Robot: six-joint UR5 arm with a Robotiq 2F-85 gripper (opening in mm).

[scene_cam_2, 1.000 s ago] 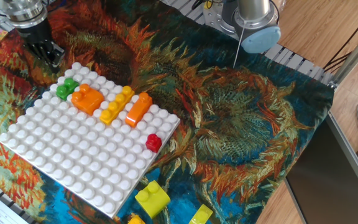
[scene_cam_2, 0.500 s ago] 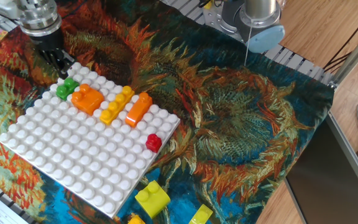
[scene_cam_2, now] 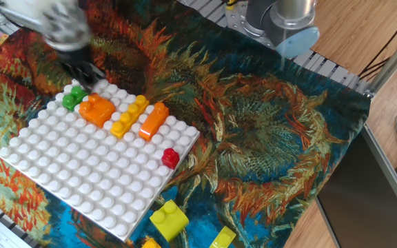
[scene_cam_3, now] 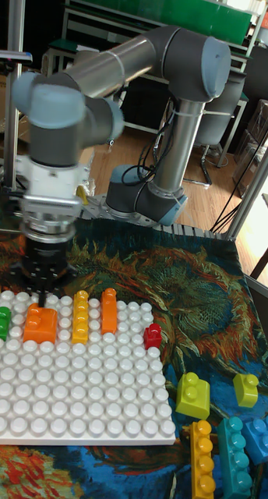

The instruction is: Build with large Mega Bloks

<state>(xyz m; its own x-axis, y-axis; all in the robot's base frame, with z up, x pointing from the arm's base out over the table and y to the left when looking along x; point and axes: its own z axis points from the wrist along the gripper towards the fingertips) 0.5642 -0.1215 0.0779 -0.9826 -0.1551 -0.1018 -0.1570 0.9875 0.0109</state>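
On the white baseplate [scene_cam_2: 81, 172] stand a green brick [scene_cam_2: 73, 96], an orange square brick [scene_cam_2: 96, 109], a yellow bar [scene_cam_2: 129, 115], an orange bar [scene_cam_2: 154, 120] and a red cube [scene_cam_2: 170, 158]. My gripper [scene_cam_2: 88, 73] is motion-blurred just above the plate's far edge, behind the green and orange bricks. In the tall fixed view the gripper [scene_cam_3: 42, 296] hangs right behind the orange square brick [scene_cam_3: 40, 323]. Its dark fingers narrow to one tip and hold nothing that I can see. Loose yellow bricks [scene_cam_2: 169, 219] lie off the plate's near corner.
A sunflower-print cloth [scene_cam_2: 267, 138] covers the table. Beside the plate lie yellow-green bricks [scene_cam_3: 193, 394], a yellow bar [scene_cam_3: 201, 456], a teal bar and a blue brick. The arm's base [scene_cam_2: 281, 21] stands at the far edge. A dark panel [scene_cam_2: 371, 200] lies at the right.
The gripper has travelled right and slightly nearer, from the far left corner to just behind the green and orange bricks. No brick has moved.
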